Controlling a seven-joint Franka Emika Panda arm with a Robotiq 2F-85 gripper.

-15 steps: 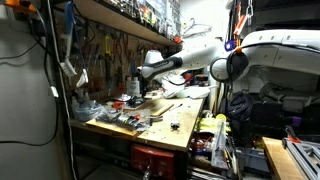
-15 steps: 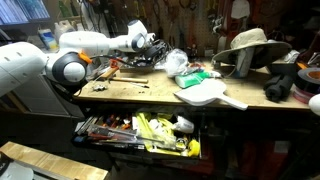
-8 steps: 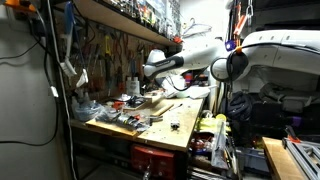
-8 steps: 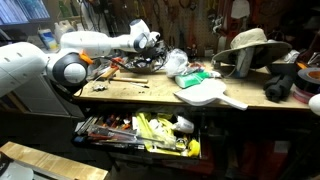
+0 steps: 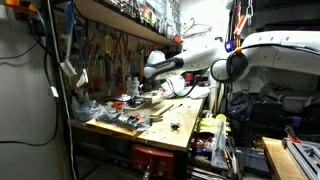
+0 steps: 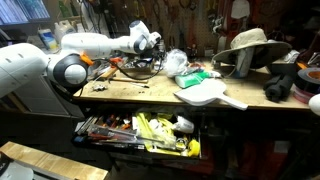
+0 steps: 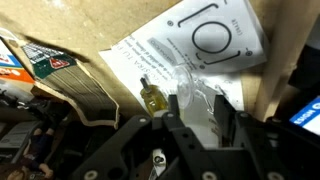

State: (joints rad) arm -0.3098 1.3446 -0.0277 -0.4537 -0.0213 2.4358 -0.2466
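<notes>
Workbench (image 7: 262,90) beneath the wrist
Small bottle (image 7: 152,97) lies at the paper sheet (image 7: 205,45) edge, just before the gripper (image 7: 197,114).

Workshop: hand tools (image 5: 105,55) hung on wall, cluttered wooden workbench (image 6: 150,92), open drawer (image 6: 130,146) full of tools.

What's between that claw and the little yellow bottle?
In the wrist view, nothing lies between the gripper and the small yellow bottle.
</notes>
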